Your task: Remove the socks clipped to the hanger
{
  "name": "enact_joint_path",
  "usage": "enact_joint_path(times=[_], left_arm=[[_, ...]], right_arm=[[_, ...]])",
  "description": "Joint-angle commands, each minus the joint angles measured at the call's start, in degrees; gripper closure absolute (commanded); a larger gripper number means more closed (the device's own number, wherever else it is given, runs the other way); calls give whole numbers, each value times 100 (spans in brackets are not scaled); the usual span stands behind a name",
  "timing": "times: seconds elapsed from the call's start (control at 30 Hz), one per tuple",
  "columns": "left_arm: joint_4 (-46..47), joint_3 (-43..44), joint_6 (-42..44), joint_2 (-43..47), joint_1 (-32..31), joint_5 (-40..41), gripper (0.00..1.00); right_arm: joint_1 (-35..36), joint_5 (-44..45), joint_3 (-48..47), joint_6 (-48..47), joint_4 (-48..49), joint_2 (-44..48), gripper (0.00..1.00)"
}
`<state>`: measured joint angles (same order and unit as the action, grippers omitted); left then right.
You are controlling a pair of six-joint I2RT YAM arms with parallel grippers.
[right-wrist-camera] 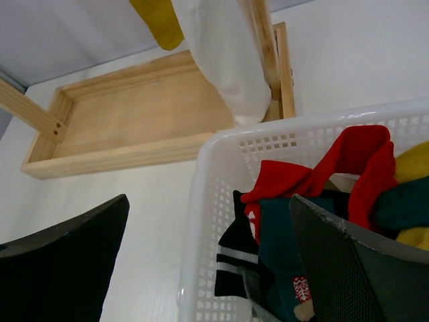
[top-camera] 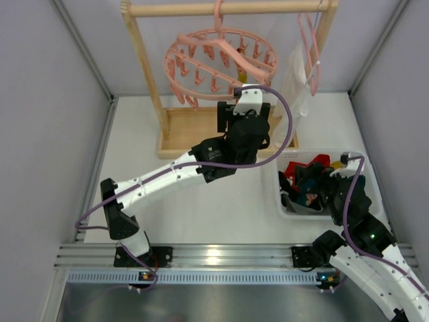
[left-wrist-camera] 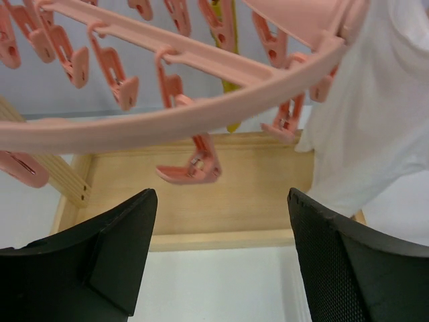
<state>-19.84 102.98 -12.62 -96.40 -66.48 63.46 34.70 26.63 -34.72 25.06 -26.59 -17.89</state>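
socks point(right-wrist-camera: 355, 154) in the basket point(right-wrist-camera: 268, 137) sit partly hidden behind the right gripper point(right-wrist-camera: 209, 201).

The left claw point(left-wrist-camera: 221, 268) gapes empty below the hanger point(left-wrist-camera: 201, 117) rim; a yellow sock point(left-wrist-camera: 229, 86) hangs behind it, white cloth point(left-wrist-camera: 375, 121) at right, wooden tray point(left-wrist-camera: 221, 201) beneath.

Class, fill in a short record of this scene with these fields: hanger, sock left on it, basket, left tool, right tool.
hanger: round, pink, on the wooden rail, most pegs bare
left on it: one yellow sock
basket: white, holds red, teal and yellow socks
left tool: open, empty, under the hanger
right tool: open, empty, by the basket
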Motion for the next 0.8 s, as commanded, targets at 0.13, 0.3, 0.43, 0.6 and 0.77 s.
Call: enact_joint_path(times=[0.13,0.3,0.43,0.6,0.77], left_arm=[[138,30,-3,411,714,-17,20],[129,-418,-196,903,1198,-272,24],[129,-647,-302,1219,1602,-457,24],[120,-1033,-460,1650,1998,-668,24],[15,-1271,-557,2028,2481,-967,24]], right_arm=[[81,-246,-35,-45,110,-66,1],[81,-396,35,-19,189,-48,1],[81,-457,36,-27,224,-30,0],[81,-527,35,-27,224,-22,1],[72,-563,18,-45,224,-57,1]])
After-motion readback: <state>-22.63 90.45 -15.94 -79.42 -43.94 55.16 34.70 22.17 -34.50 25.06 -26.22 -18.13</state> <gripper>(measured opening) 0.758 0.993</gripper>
